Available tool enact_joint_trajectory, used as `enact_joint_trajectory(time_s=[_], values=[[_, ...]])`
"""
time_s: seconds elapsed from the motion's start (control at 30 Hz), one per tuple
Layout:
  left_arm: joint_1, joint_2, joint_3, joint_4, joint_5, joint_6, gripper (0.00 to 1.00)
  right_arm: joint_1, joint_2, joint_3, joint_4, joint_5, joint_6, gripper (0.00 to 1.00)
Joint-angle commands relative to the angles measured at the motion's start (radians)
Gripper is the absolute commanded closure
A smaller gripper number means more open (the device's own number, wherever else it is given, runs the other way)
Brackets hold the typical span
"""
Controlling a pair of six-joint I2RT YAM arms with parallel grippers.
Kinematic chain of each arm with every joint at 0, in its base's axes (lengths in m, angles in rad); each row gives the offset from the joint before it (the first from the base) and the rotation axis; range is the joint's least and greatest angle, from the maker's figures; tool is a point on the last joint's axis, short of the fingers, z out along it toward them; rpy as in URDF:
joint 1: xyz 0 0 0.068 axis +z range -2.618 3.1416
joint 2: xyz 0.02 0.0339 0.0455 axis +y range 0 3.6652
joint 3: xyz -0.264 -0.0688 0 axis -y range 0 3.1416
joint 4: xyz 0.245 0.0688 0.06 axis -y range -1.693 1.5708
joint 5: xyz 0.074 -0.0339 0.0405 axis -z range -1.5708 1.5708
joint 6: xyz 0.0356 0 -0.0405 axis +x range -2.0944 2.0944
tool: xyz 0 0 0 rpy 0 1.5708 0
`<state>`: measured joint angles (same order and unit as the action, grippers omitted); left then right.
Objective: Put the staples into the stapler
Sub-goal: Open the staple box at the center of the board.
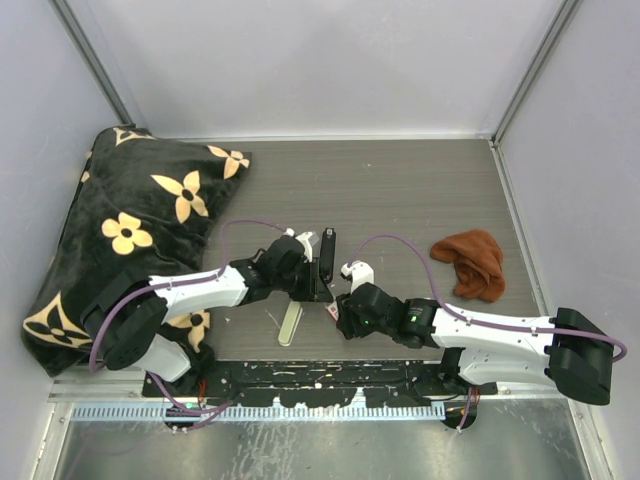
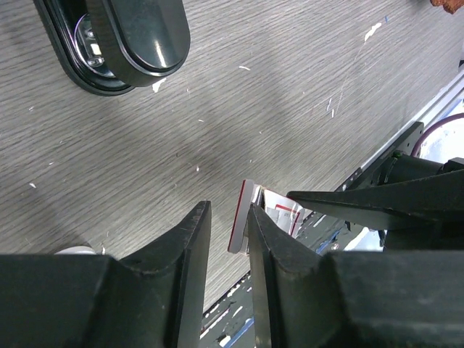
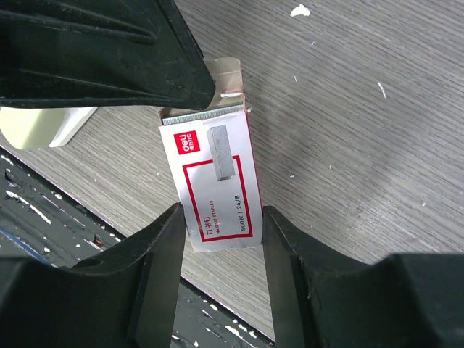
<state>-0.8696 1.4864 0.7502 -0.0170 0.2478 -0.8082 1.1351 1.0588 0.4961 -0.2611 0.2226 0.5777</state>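
The staples show as a silvery edge at the open end of the red-and-white box. The right gripper pinches the box by its sides, near the table's near edge. The left gripper sits at that open end with its fingers narrowly apart; whether it grips anything cannot be told. The black stapler lies just beyond.

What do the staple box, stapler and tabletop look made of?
The box looks like thin cardboard with a glossy red-and-white print and a creased open flap. The staples show as a silvery metal edge at its mouth. The stapler is probably black plastic: smooth, semi-gloss, with soft highlights. The tabletop is likely matte laminate, with a uniform grey printed wood grain.
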Motion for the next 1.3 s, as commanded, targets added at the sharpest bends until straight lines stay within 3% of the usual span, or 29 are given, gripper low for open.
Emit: enact_joint_trajectory(time_s=[0.0,0.47,1.27], values=[[-0.005,0.007,0.036,0.071,0.029,-0.017,0.74,0.004,-0.017,0.006,0.045,0.006,-0.011,0.63],[-0.009,0.016,0.010,0.139,0.075,-0.051,1.00,0.005,-0.016,0.001,0.044,0.006,-0.003,0.63],[-0.001,0.053,-0.004,0.164,-0.022,0.003,1.00,0.025,0.091,-0.026,0.053,0.006,0.000,0.64]])
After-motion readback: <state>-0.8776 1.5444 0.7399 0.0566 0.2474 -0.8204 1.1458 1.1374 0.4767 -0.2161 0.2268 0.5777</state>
